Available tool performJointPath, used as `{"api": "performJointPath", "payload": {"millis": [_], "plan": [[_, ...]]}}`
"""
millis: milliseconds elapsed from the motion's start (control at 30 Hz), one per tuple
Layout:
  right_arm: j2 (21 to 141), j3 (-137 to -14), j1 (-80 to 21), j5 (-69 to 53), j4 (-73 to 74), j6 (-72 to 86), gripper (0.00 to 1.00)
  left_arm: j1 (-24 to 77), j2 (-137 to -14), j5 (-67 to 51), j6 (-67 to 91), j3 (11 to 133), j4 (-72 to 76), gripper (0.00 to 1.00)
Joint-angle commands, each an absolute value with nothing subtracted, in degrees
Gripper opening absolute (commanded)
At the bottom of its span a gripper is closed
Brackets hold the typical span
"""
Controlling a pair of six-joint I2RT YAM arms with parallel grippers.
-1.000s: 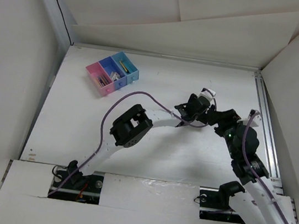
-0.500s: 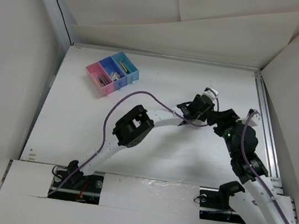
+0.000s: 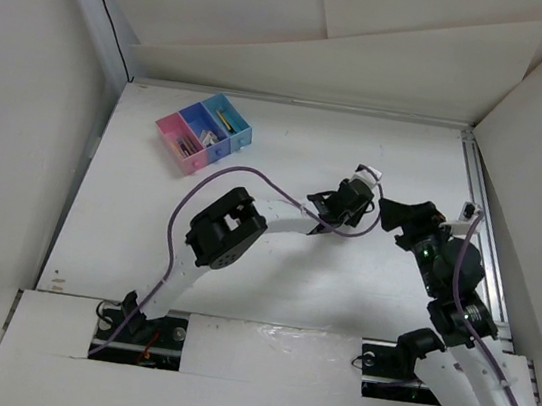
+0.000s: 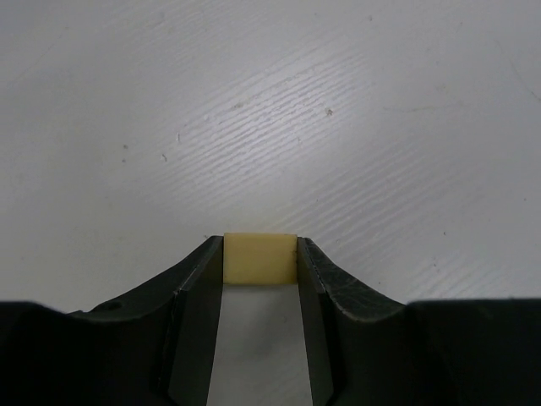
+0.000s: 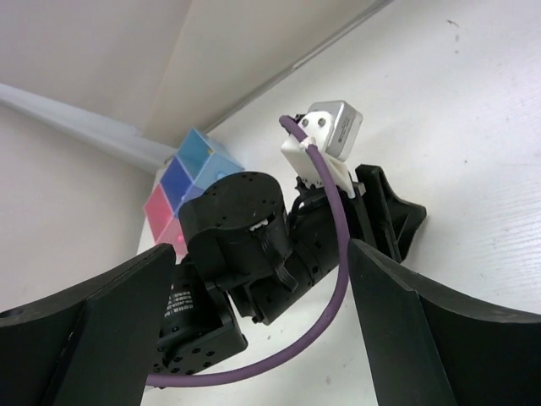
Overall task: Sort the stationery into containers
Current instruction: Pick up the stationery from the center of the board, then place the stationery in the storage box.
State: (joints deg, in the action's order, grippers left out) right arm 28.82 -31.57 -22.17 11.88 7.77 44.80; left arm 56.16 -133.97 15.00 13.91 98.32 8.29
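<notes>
My left gripper (image 4: 259,247) is shut on a small beige eraser (image 4: 259,260), pinched between its fingertips just above the white table. In the top view the left gripper (image 3: 321,220) is mid-table and the eraser is hidden under it. My right gripper (image 3: 397,217) is open and empty, just right of the left wrist. In its own view the right gripper (image 5: 262,254) faces the left arm's wrist (image 5: 279,245). The three joined containers (image 3: 203,133), pink, purple-blue and light blue, stand at the far left and hold several pens and sticks. They also show in the right wrist view (image 5: 182,182).
The left arm's purple cable (image 3: 255,173) loops over the table between the containers and the grippers. A metal rail (image 3: 480,222) runs along the right edge. White walls (image 3: 320,69) close in the back and sides.
The left gripper has shifted a little left and nearer and has shut on the eraser. The right gripper has barely moved, still just beside the left wrist.
</notes>
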Motion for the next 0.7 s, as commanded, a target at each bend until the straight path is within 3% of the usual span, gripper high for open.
{"api": "performJointPath", "payload": {"millis": [0,200,467,667], "plan": [[26.2,-36.0,-22.0,10.6,9.0,43.8,0.89,55.7,-125.2,16.7,16.5,95.6,10.3,0.34],[24.3,-36.7,-22.0,10.6,10.5,43.2,0.89,50.9,-118.4,24.0,20.8,92.4,5.1,0.34],[26.4,-32.3,-22.0,7.6,7.8,43.9,0.89,31.8,-103.3,16.7,29.5,75.3,10.5,0.34],[29.3,-30.8,-22.0,5.7,5.1,43.9,0.89,20.5,-97.6,19.3,32.2,69.8,11.6,0.34]]}}
